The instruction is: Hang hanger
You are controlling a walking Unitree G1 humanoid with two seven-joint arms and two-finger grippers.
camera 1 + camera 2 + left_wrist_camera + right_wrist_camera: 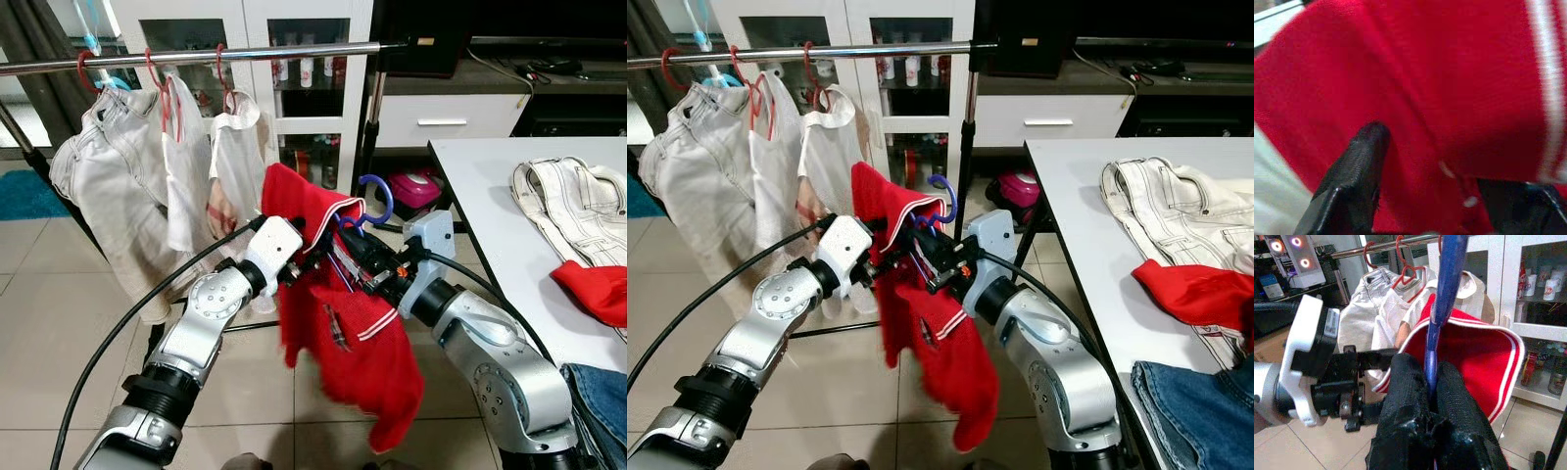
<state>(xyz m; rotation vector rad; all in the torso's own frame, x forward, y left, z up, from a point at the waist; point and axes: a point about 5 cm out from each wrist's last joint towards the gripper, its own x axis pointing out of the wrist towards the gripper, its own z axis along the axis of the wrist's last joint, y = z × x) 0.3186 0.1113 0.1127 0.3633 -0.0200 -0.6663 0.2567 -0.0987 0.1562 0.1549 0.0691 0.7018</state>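
Right gripper (1431, 382) clamped on blue hanger (377, 201) neck, hook upright; rail (245, 54) up and left (left gripper (294, 257) open at shirt (338, 333))

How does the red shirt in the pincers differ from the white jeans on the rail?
The red shirt sits on a blue hanger held below the rail; the white jeans already hang from it on a red hanger. The right pincer clamps the blue hanger; nothing touches the jeans. Both hang loose.
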